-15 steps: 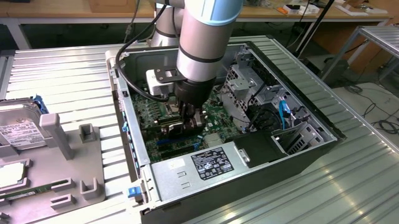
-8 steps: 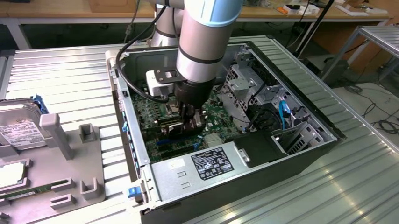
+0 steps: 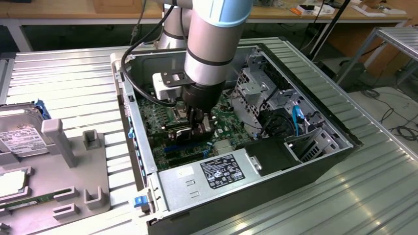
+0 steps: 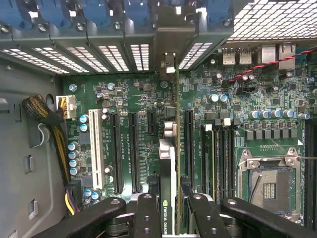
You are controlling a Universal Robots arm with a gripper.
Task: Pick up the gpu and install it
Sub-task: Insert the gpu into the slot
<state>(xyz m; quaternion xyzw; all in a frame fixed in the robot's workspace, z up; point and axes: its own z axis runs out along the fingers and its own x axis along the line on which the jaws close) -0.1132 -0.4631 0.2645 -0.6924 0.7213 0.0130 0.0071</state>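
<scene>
Gripper (image 3: pixel 197 128): lowered inside open computer case (image 3: pixel 326 161), above motherboard (image 4: pixel 277 99); fingers (image 4: pixel 147 213) clamped on gpu (image 4: pixel 168 198).
Gpu: held edge-on between fingers, standing upright over motherboard among black expansion slots (image 4: pixel 133 148), silver end bracket toward slotted rear wall of case; whether seated in slot, cannot tell.
Empty CPU socket (image 4: pixel 270 183): beside slots on motherboard.
Power supply (image 3: pixel 209 174): silver box with label, at near end of case in exterior view.
Hard drive (image 3: pixel 19 137): on grey fixture tray (image 3: pixel 85 166) at exterior view's left, outside case.
</scene>
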